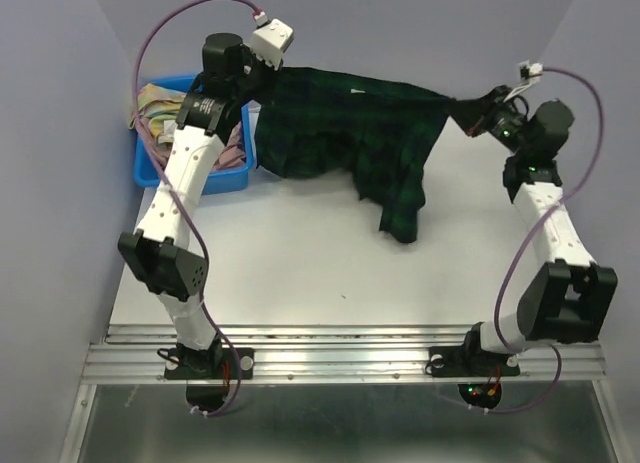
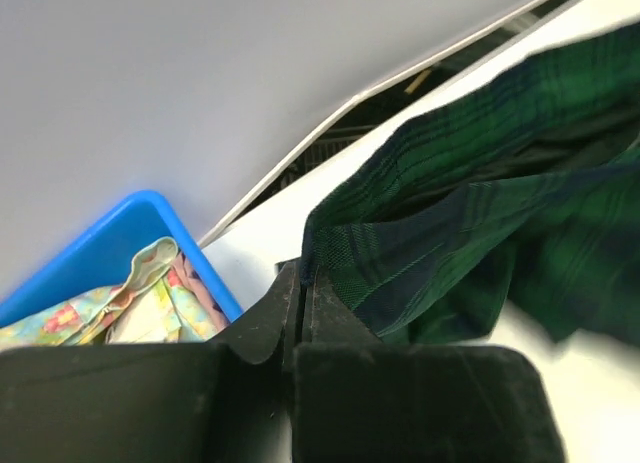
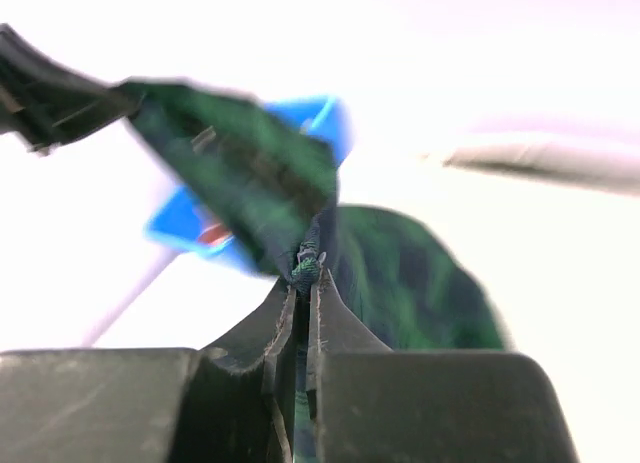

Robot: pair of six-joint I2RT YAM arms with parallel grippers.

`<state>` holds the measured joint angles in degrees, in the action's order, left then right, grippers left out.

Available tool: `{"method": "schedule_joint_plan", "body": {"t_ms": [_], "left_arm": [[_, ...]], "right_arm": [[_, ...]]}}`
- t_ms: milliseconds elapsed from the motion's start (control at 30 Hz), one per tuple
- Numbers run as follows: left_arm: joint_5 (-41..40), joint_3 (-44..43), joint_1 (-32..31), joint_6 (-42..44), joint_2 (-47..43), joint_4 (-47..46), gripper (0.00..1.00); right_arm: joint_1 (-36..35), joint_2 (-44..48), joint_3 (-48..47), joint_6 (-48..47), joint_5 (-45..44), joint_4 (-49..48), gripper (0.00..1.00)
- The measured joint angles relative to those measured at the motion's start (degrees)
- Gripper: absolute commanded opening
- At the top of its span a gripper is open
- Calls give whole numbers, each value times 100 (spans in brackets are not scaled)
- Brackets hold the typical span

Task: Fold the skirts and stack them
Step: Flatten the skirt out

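The dark green-navy plaid skirt (image 1: 360, 133) hangs stretched between my two grippers above the far half of the table, its lower part drooping to the table. My left gripper (image 1: 258, 81) is shut on the skirt's left top corner (image 2: 330, 245). My right gripper (image 1: 462, 109) is shut on the right corner (image 3: 306, 263). The pale yellow floral skirt (image 1: 160, 108) lies bunched in the blue bin, also seen in the left wrist view (image 2: 120, 308).
The blue plastic bin (image 1: 150, 173) stands at the far left of the white table (image 1: 330, 273), right beside my left arm. Grey walls close the back and both sides. A metal rail (image 1: 340, 348) runs along the near edge.
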<state>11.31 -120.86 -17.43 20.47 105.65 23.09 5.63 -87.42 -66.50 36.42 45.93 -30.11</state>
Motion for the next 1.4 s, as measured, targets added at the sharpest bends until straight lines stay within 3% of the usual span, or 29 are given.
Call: {"method": "schedule_joint_plan", "body": {"t_ms": [133,267,467,567,733,833,933,1133,1400], "left_arm": [[595,734,-22,52,-1169,149,0],[1314,1530,-114,33,-2304,160,0],[1893,2363,-1316,-326,-3263,120,0],[1569,2485,-1147,-511,-3289,151,0],[221,2680,216,-737,-3314,-175,0],[-326,2802,238,-802,-3462,-629,0],[-262,2957,175,-826,-3794,-833,0],[826,3344,17,-697,-4577,-780,0],[374,3550,-195,-553,-4621,-708,0]], "right_arm": [[216,992,-966,-1193,46,1204,1],[203,1410,-1545,-1622,334,1969,1],[-273,1652,-1633,-1757,667,2918,1],[-492,1727,-1637,-2140,476,3613,1],[-492,1941,-1757,-2846,-774,4572,1],[-695,1921,-2055,-2907,-1099,4752,1],[-697,1915,-2262,-2857,-1141,4767,1],[-538,1917,-2323,-2496,-538,4734,1],[-525,1926,-2323,-2968,-1134,5206,1]]}}
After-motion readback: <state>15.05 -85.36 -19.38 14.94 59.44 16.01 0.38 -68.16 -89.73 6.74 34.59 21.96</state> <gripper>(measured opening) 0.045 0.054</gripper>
